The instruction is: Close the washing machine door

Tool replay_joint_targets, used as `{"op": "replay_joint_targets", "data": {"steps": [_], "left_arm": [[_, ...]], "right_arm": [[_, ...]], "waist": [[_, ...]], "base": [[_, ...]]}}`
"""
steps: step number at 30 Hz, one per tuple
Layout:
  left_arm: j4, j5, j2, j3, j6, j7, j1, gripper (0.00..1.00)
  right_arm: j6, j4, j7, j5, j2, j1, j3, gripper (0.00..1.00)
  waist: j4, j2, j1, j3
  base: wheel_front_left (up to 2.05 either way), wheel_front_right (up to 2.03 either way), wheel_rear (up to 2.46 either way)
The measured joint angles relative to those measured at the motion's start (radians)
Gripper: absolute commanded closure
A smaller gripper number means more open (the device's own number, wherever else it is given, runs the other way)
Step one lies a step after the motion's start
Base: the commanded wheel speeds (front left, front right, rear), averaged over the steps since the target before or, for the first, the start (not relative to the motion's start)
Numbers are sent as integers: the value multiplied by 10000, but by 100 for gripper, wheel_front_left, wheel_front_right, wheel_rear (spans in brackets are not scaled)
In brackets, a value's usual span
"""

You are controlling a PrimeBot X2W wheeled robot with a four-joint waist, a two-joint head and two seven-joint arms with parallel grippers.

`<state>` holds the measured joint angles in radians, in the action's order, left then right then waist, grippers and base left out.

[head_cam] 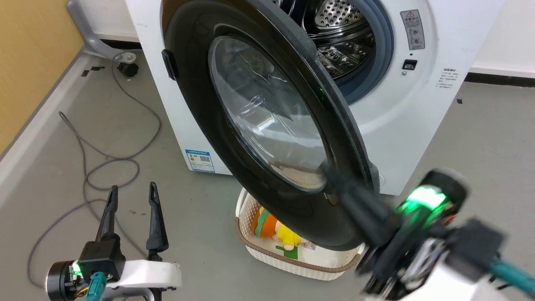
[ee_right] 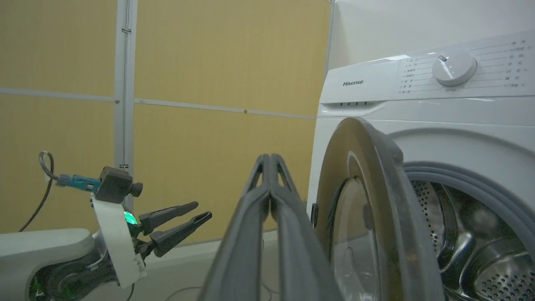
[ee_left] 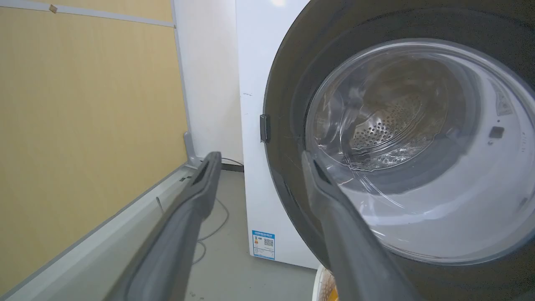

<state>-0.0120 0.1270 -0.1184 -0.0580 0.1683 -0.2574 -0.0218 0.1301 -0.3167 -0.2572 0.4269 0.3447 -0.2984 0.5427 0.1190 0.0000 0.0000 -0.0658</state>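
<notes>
LEFT TO RIGHT: A yellow wall panel [head_cam: 25,62] and a grey cable [head_cam: 104,161] looping over the floor frame the robot's left claw [head_cam: 133,187]. It hangs low above the floor with its two dark fingers spread apart, holding and touching nothing, well apart from the washer.

At centre, the washing machine door [head_cam: 259,117] stands roughly half open, hinged on its left side. Its glossy black rim and bulging glass angle out over a white laundry basket [head_cam: 301,267] holding a soft toy [head_cam: 273,229].

To the right, the blurred right claw [head_cam: 332,173] reaches the door's lower free edge. The right wrist view shows its fingers pressed together with nothing between them, their tips on the outer-face side of the rim. Whether they actually touch the rim cannot be told through the blur.

Behind stands the white washing machine [head_cam: 418,117], its steel drum [head_cam: 338,25] and grey rubber seal [head_cam: 386,48] exposed.

The step in hand appears to be the push itself. It would go best with the closed fingers kept flat against the outer rim near the free edge, far from the hinge. They should follow the door's arc toward the seal and press firmly at the end so the latch catches, while the door's lower edge clears the basket beneath it.
</notes>
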Motion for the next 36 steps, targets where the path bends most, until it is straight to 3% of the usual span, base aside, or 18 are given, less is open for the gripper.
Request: {"op": "replay_joint_targets", "data": {"steps": [6, 12, 19, 27, 36], "left_arm": [[-35, -201, 190, 205, -217, 0, 0, 0], [-38, -311, 364, 391, -360, 0, 0, 0], [-105, -510, 449, 470, -481, 0, -5, 0], [-176, -558, 562, 422, -571, 0, -209, 0], [-288, -596, 652, 274, -660, 0, -782, 0]], "right_arm": [[0, 938, 0, -38, 644, 32, 1327, 100], [0, 1852, 0, -232, 1011, 437, 1561, 100], [0, 2890, 0, -366, 1151, 861, 849, 100], [25, 3708, 0, -382, 740, 814, -81, 100], [25, 4840, 0, -380, 483, -360, -1298, 100]], "waist": [[-52, 0, 0, -49], [-148, 0, 0, -105], [-314, 0, 0, -287], [-439, 0, 1, -695], [-409, 0, 1, -1479]], "base": [[0, 0, 0], [0, 0, 0], [0, 0, 0], [0, 0, 0], [0, 0, 0]]}}
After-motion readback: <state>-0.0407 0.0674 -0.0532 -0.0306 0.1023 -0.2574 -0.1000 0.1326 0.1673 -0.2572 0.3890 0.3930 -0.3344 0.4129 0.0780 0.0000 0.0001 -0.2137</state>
